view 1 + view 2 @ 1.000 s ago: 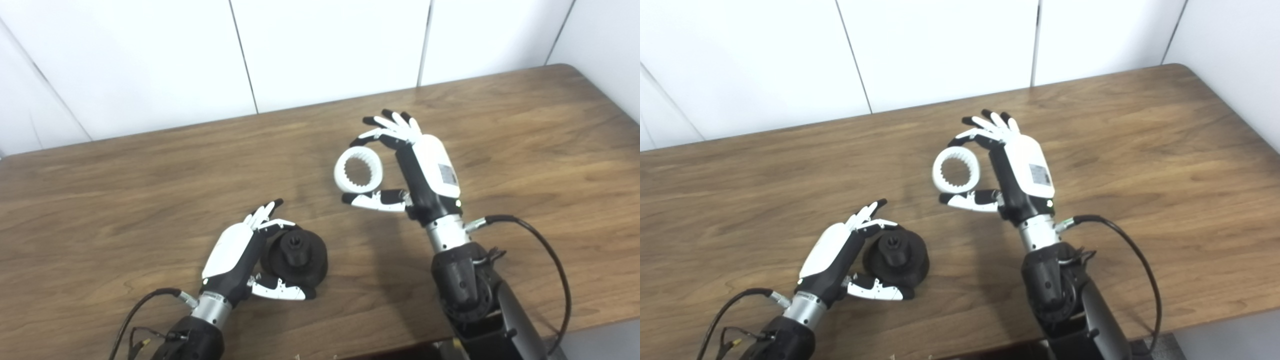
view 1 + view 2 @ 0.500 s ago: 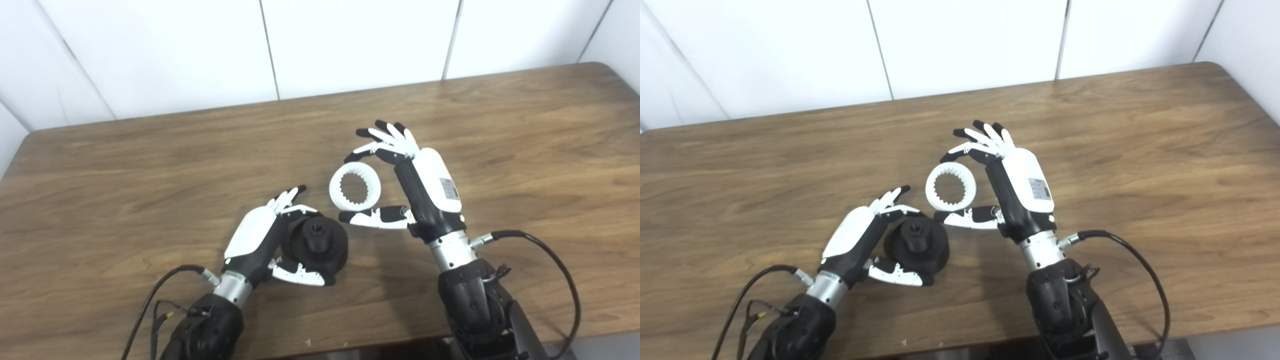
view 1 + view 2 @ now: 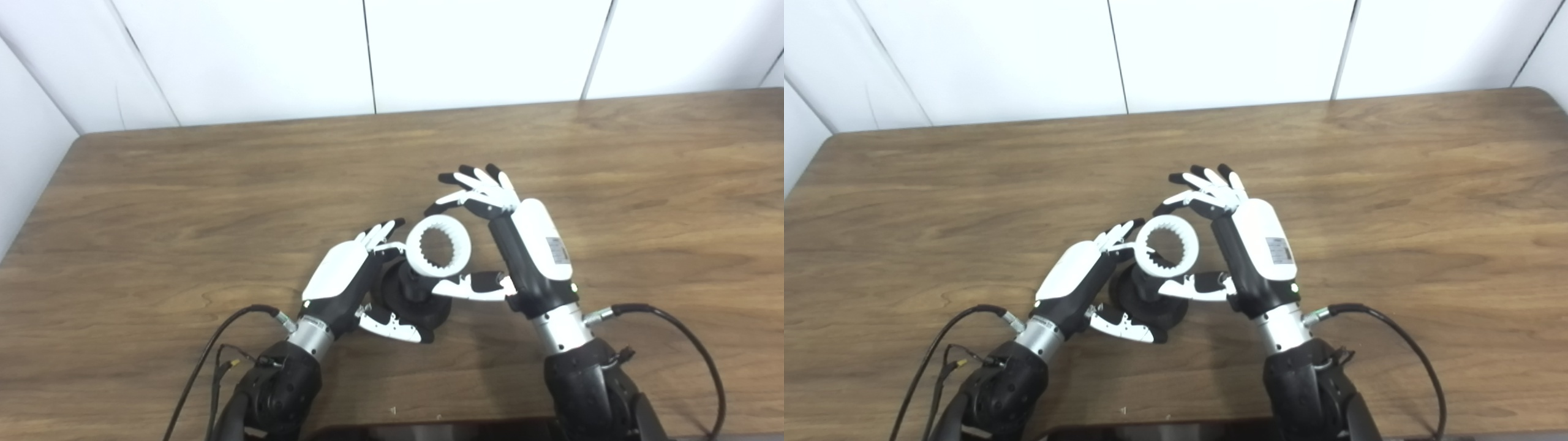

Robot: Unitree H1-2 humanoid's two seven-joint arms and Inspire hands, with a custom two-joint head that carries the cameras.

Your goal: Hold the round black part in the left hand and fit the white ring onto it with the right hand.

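Note:
The round black part sits on the wooden table, with a raised hub in its middle. My left hand is shut on it from its left side, thumb under its front edge. My right hand is shut on the white ring, pinched between thumb and fingers. The ring has teeth around its inside and is held flat, just above and behind the black part's hub. In the right eye view the ring overlaps the top of the black part.
A white panelled wall runs along the table's far edge. Black cables trail from both wrists over the table's near edge. A dark strip shows at the bottom of the picture.
The camera has swung left, shifting the whole picture. My right hand has brought the white ring left and down until it is right over the black part. My left hand keeps its hold.

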